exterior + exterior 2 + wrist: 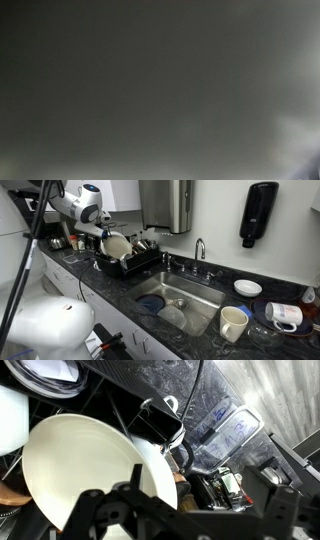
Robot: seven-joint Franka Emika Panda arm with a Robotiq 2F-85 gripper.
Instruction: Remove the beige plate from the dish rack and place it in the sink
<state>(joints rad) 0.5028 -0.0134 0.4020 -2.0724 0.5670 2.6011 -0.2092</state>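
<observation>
The beige plate stands on edge in the black wire dish rack, on the dark counter beside the sink. In the wrist view the plate fills the left side. My gripper is open, and the plate's right rim lies between its two dark fingers. I cannot tell whether a finger touches the plate. In an exterior view the gripper sits right above the plate. The remaining exterior view is a dark grey blur and shows nothing.
The sink holds a dark blue dish and a bowl. The faucet stands behind it. A beige mug, a white bowl and a tipped mug are on the counter. A silver cup sits in the rack.
</observation>
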